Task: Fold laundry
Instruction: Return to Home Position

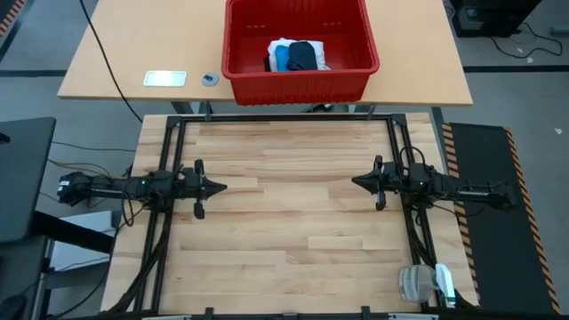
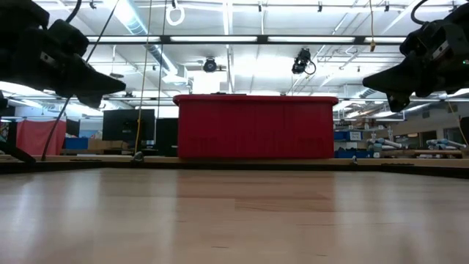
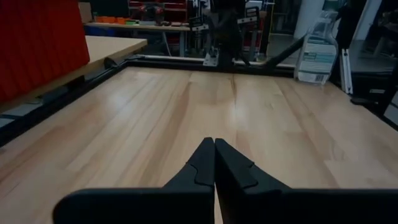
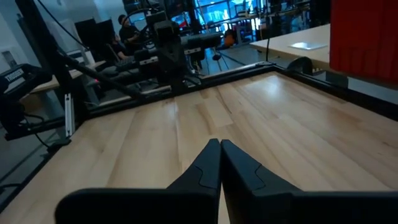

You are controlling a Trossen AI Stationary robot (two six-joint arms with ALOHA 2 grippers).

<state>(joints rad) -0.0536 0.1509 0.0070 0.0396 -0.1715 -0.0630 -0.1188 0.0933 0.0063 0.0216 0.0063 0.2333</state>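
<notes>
Now the laundry [image 1: 296, 56] lies in a small pile inside the bin [image 1: 298, 86]. It is soft, light cloth, probably limp, and best pinched at a folded edge. The left end effector [image 1: 220, 187] and right end effector [image 1: 357, 182] hover well apart from the bin, fingers pressed together, holding nothing.

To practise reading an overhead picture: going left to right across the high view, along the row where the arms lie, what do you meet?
In order: left arm → left gripper → wooden table → right gripper → right arm.
</notes>
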